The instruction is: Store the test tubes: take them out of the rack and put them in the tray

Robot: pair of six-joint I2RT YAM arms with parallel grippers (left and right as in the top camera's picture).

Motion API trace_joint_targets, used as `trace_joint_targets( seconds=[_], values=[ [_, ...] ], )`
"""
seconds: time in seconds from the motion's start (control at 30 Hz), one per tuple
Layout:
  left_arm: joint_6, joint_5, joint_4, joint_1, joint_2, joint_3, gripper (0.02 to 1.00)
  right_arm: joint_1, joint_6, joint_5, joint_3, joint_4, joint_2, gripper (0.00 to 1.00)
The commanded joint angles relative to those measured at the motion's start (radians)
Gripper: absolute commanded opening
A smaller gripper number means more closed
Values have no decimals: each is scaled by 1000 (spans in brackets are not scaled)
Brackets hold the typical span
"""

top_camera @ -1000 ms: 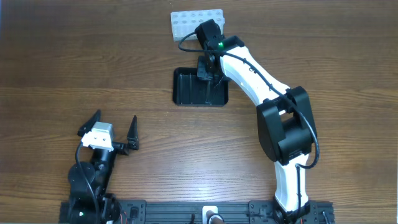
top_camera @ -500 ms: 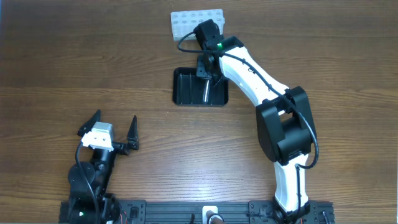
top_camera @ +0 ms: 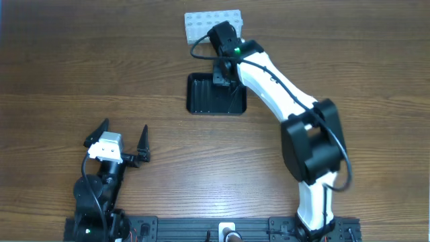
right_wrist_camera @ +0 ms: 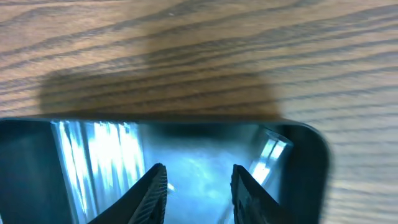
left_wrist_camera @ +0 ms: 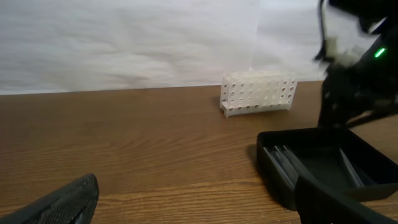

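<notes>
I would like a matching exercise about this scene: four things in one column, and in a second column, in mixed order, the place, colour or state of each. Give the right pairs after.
Column one
1. rack
2. tray
3. left gripper
4. right gripper

Column two
A. open, above the tray
B. black, with test tubes lying in it
C. open, over the bare table, far from the tray
D. white, beyond the tray, farther from the arms

Pairs: 1-D, 2-B, 3-C, 4-A

Left gripper [top_camera: 123, 128], right gripper [right_wrist_camera: 198, 173]: fingers apart.
</notes>
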Motion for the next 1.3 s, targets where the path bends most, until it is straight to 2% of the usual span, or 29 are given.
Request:
trace_joint_targets(
  seconds=[0.03, 0.23, 0.27, 0.33, 0.37, 0.47, 0.57, 0.67, 1.13, 1.3],
  values=[
    [14, 13, -1, 5, -9, -5, 1000, 17, -153, 176, -58, 56, -301, 448],
    [14, 13, -1, 5, -9, -5, 1000, -75, -272, 190, -391, 372, -652, 579],
    [14, 13, -1, 5, -9, -5, 1000, -129, -279, 190, -494, 429, -758, 645],
    [14, 13, -2, 5, -9, -5, 1000, -202, -299, 190, -605, 448, -885, 936],
    [14, 13, -1, 5, -9, -5, 998, -229, -308, 190, -643, 448, -932, 993],
    [14, 13, -2, 5, -9, -5, 1000, -310, -362, 189, -830, 467, -1160, 993],
    [14, 13, -2, 5, -9, -5, 1000, -317, -435, 189, -1007, 531, -1364, 993],
    [14, 13, -2, 5, -9, -5, 1000, -317, -465, 189, -1125, 552, -1500, 993],
    [14, 13, -1, 5, -9, -5, 1000, -341, -532, 180, -1473, 675, -1829, 993],
    [14, 13, -1, 5, -9, -5, 1000, -388, -569, 95, -1575, 745, -1919, 993]
  ],
)
